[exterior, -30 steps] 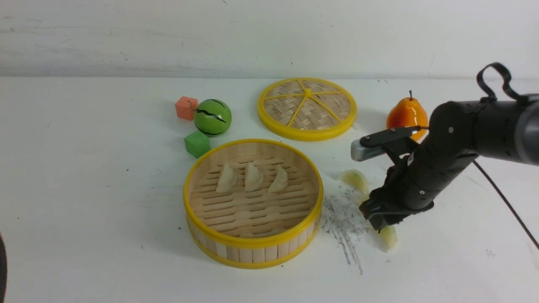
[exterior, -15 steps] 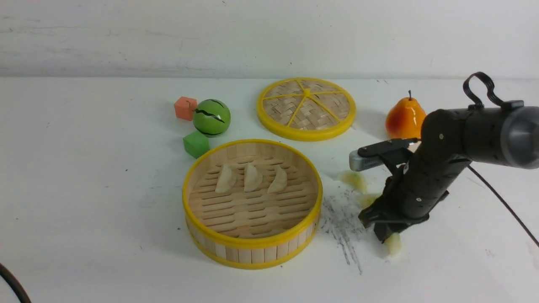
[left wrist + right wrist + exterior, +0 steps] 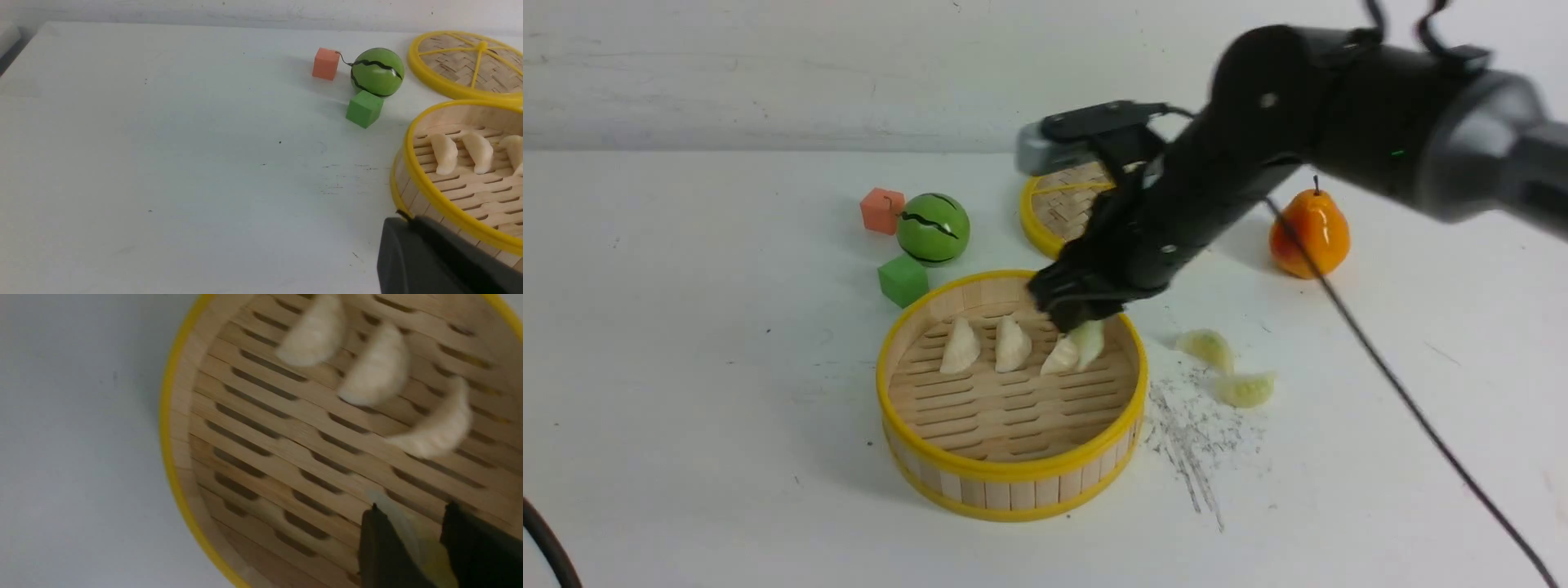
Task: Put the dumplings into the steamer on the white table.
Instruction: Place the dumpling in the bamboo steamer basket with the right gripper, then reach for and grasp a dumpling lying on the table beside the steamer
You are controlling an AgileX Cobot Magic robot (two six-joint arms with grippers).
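The steamer (image 3: 1013, 474) stands mid-table on the white table (image 3: 727, 367). Three cream dumplings (image 3: 1013, 345) lie in a row on its slatted floor. My right gripper (image 3: 1078, 322) hangs over the steamer's back right part, shut on a pale green dumpling (image 3: 1089, 343) that dangles next to the rightmost cream one. In the right wrist view that dumpling (image 3: 421, 547) sits between the dark fingers (image 3: 380, 547), just above the slats. Two more green dumplings (image 3: 1207, 347) (image 3: 1245, 389) lie on the table right of the steamer. My left gripper (image 3: 402, 218) is shut, high above the table, left of the steamer.
The woven lid (image 3: 1054, 216) lies behind the steamer, half hidden by my right arm. A pear (image 3: 1311, 233) stands at back right. A green striped ball (image 3: 934, 229), an orange cube (image 3: 883, 210) and a green cube (image 3: 903, 280) sit back left. Dark scratch marks (image 3: 1192, 433) lie right of the steamer.
My right gripper closed on the green dumpling by the scratch marks, lifted it and swung left and up over the steamer. The other two green dumplings stayed put.
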